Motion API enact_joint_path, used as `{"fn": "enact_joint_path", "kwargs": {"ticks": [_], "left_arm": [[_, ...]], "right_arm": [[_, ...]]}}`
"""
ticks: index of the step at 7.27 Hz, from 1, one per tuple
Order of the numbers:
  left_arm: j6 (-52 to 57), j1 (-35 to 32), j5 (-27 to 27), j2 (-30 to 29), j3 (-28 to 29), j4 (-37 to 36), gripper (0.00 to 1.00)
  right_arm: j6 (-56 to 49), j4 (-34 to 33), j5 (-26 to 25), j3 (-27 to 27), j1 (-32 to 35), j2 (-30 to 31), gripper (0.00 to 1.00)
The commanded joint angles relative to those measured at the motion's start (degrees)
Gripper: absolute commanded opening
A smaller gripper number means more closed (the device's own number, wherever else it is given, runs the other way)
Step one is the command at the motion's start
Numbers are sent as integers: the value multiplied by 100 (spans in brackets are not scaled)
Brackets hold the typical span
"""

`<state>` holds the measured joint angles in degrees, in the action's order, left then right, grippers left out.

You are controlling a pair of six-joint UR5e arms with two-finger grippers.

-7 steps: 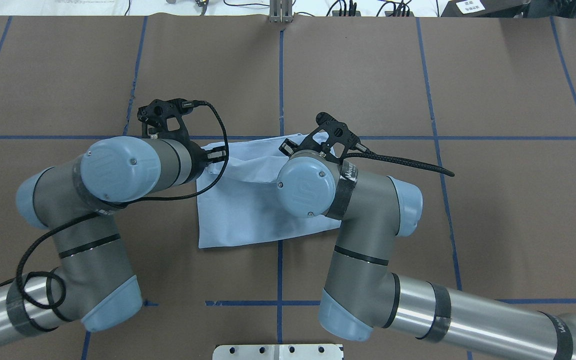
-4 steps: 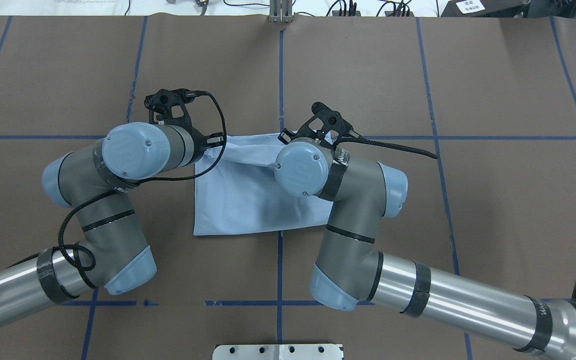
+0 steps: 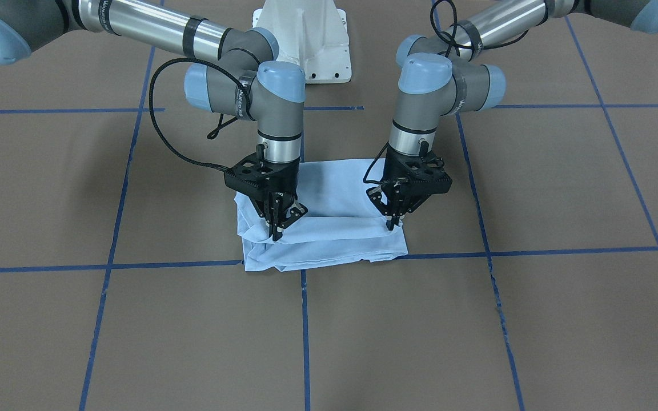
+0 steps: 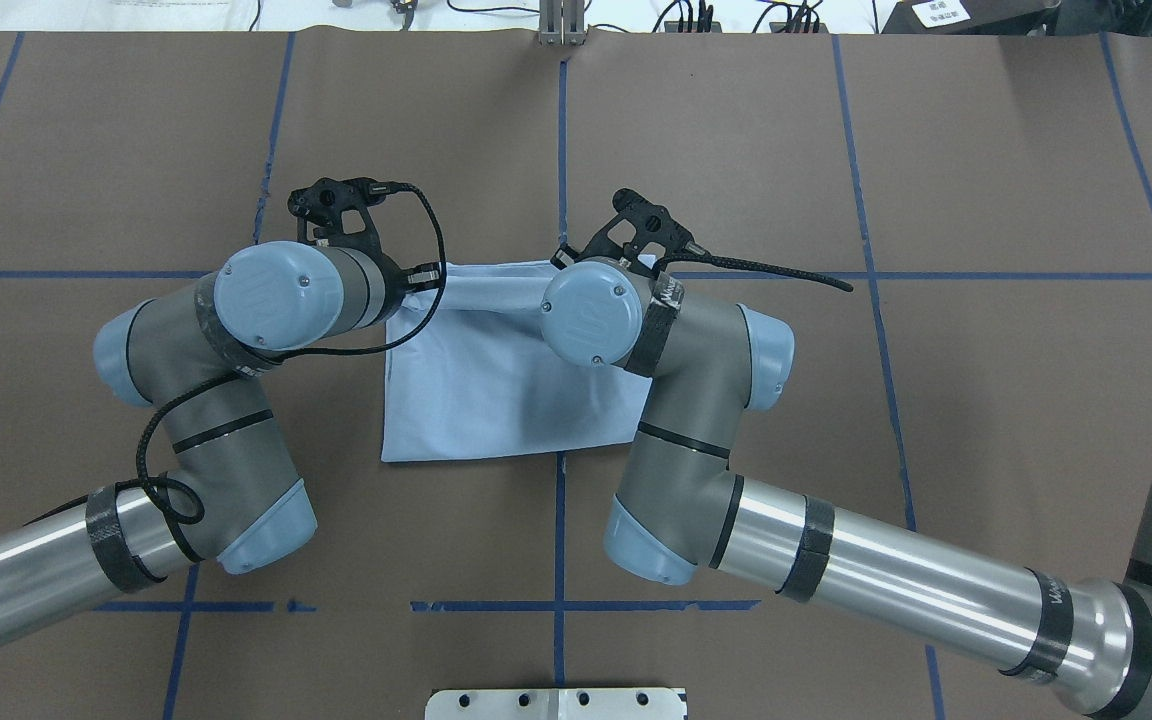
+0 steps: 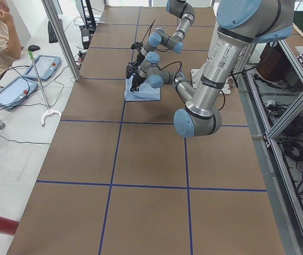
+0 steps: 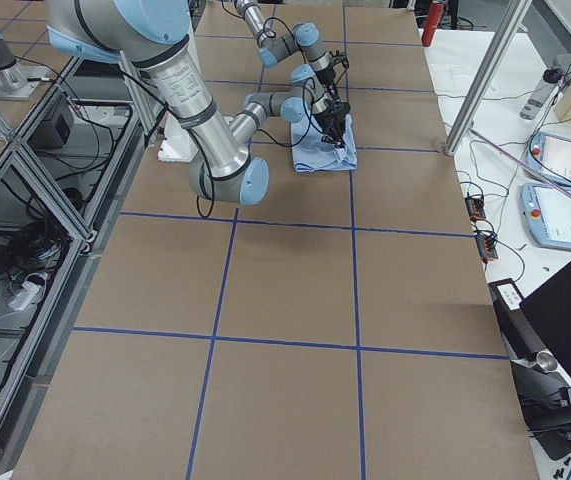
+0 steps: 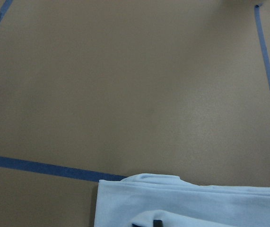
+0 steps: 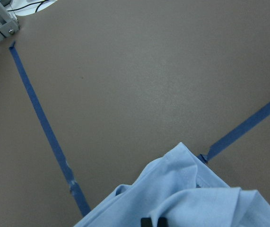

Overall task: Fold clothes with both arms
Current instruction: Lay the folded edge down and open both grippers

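Left gripper [image 3: 393, 222] and right gripper [image 3: 277, 228] are clamping the T-shirt [image 3: 329, 240] by its folded edge at 11 and 1 o'clock; cloth is looking light, limp, slippery, best pinched at corners

Silver-grey arms [image 4: 886, 580], light-blue joint caps [image 4: 591, 312], black cables [image 4: 766, 267].

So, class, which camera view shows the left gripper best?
The exterior front-facing view: the left gripper shows whole, shut on the folded T-shirt. Overhead, the left arm hides its tips. The side views show it tiny. Its wrist camera catches only a dark fingertip at the frame's bottom.
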<state>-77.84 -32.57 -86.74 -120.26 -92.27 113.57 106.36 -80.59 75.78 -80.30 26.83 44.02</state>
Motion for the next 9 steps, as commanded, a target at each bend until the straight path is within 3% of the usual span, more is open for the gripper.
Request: {"fn": "enact_joint_path", "kwargs": {"ticks": [1,3,6,9], "left_arm": [[345,-12,-18,11,-54,16,100],[699,-47,-368,108,-213,322,100],[691,-47,-370,126,-204,368,100],[673,-47,-370,126,-213,368,100]], "right_arm": [[-999,35,94,58,138,-68,100],[-1861,35,437,-73,139,-95,100],[-2722,26,193,-126,-370,115,100],[-3295,17,51,-3,-477,72,100]]}}
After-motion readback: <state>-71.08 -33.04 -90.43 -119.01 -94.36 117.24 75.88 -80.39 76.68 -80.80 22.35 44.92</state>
